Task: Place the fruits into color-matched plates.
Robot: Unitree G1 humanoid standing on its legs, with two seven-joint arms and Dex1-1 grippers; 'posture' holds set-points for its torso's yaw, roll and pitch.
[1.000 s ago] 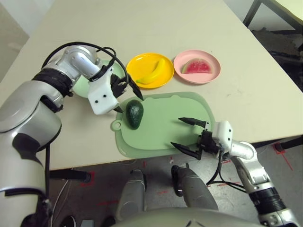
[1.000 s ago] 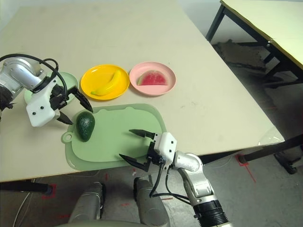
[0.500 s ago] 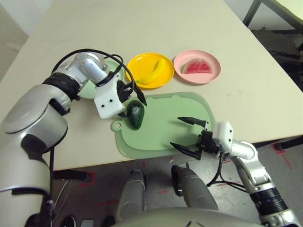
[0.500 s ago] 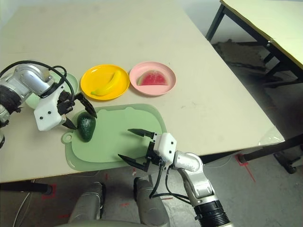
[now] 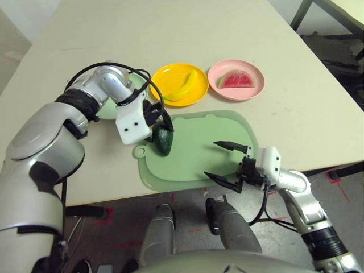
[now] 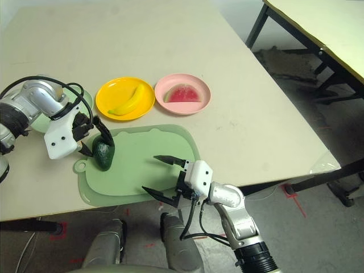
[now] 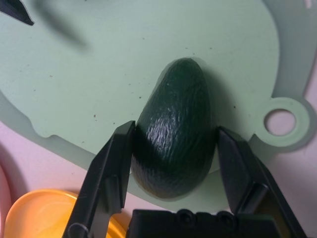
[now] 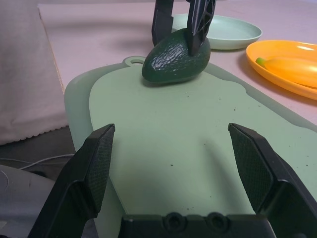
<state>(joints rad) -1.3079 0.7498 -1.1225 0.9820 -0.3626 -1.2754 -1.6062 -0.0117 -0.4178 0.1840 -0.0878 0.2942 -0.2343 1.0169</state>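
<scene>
Right now, going left to right: the mint plate (image 6: pixel 79 99) sits at the far left of the surface (image 5: pixel 239 28), partly hidden behind the left arm and its cables, a good part of its rim and inside visible. Just beside it toward the robot, the left hand (image 7: pixel 176 148) points steeply down and is pinching the avocado (image 7: pixel 176 131), one finger on each flank, both touching. The avocado lies on the left end of the green cutting board (image 5: pixel 196 151), next to the board's hanging hole, not lifted as far as I can tell. Its long axis runs between the fingers, fat end toward the hand, narrow end pointing away from it, so the grip is across the short width. The mint plate is behind and to the left of the hand, near; I judge the next move is lift and carry back-left, and the left arm is clearly the nearer one.

Next, the yellow plate (image 5: pixel 179 84) holds the banana (image 5: pixel 183 88), the pink plate (image 5: pixel 236 79) holds the watermelon wedge (image 5: pixel 237 79). Both look done.

Far right, the right hand (image 5: pixel 226 164) hovers level at the board's near-right edge, fingers spread wide, nothing between them, well apart from the avocado.

Hard to tell whether the avocado's underside is touching the board.
</scene>
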